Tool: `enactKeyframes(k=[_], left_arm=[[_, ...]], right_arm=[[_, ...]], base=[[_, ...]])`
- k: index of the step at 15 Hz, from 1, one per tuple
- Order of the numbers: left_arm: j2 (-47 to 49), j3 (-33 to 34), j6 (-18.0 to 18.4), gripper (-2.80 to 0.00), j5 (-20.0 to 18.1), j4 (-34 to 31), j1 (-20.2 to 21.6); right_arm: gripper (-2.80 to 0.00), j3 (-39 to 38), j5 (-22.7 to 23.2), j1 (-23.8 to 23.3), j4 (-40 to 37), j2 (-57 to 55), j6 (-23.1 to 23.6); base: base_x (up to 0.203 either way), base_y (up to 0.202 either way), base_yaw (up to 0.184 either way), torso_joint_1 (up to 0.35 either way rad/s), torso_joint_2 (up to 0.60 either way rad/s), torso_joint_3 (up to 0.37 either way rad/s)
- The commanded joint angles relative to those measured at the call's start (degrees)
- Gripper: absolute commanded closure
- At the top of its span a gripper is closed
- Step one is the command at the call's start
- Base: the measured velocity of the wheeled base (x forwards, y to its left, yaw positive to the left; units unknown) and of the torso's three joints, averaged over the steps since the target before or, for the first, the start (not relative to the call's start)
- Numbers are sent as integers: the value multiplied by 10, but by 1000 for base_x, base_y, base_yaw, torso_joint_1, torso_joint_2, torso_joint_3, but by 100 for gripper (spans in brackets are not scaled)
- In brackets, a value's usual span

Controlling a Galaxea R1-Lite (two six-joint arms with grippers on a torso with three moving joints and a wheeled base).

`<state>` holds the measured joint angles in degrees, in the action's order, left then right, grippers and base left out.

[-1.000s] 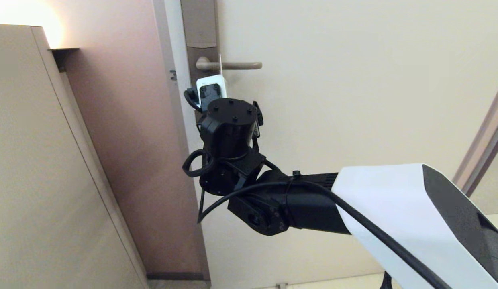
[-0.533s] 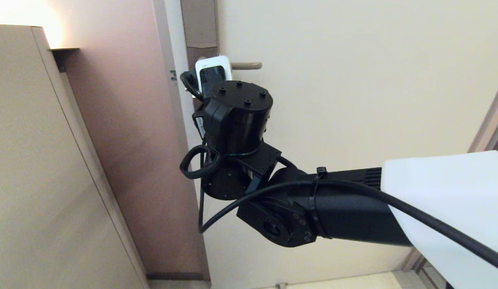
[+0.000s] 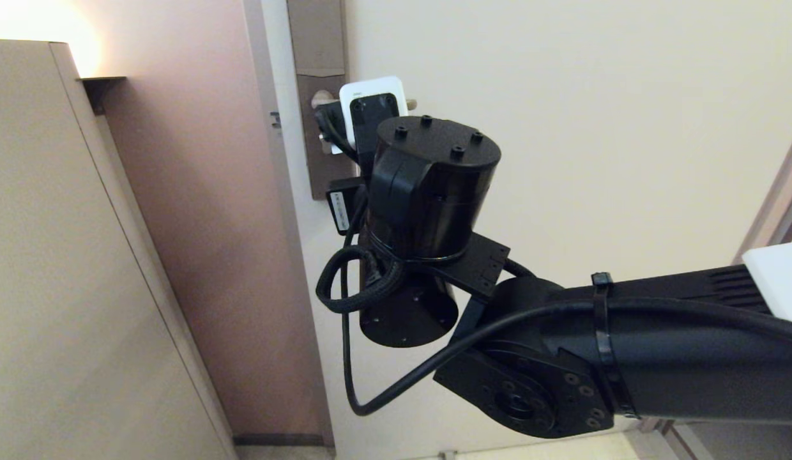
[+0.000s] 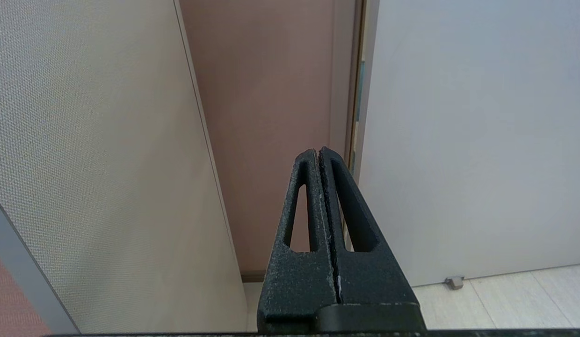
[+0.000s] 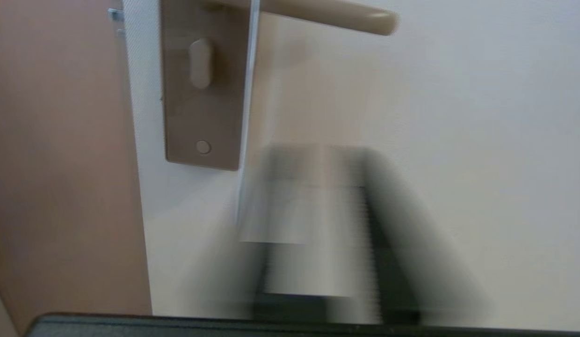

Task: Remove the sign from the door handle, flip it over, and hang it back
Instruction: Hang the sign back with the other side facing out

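The sign (image 5: 247, 117) shows edge-on in the right wrist view as a thin white strip. It hangs from the door handle (image 5: 327, 11) beside the grey-brown backplate (image 5: 201, 117) and runs down to my right gripper (image 5: 318, 210), which is smeared by motion just below the handle. In the head view my right wrist (image 3: 428, 185) is raised in front of the handle and hides the sign. Only the handle's tip (image 3: 411, 102) and its hub (image 3: 319, 99) show there. My left gripper (image 4: 318, 152) is shut and empty, held low and pointing level at the brown strip by the door's edge.
The pale door (image 3: 562, 128) fills the right. A brown wall strip (image 3: 230, 223) and a beige cabinet side (image 3: 64, 255) stand on the left. A small door stop (image 4: 453, 282) sits on the floor by the door. My right forearm and its cable (image 3: 626, 358) cross the lower right.
My right arm has risen and moved right. The wrist, which was below the handle, now covers most of it. The left arm has not moved.
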<state>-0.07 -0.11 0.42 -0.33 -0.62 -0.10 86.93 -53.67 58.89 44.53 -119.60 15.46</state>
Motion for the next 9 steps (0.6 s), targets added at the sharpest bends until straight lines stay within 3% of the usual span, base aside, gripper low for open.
enactKeyframes(k=[1,9], left_arm=[[1,0,0,0,0,0,0],[1,0,0,0,0,0,0]], right_arm=[[0,-20,-3,1,3,28,0],[0,-29,11,-1,4,-20,-52]], base=[[0,0,0,0,0,0],[0,0,0,0,0,0]])
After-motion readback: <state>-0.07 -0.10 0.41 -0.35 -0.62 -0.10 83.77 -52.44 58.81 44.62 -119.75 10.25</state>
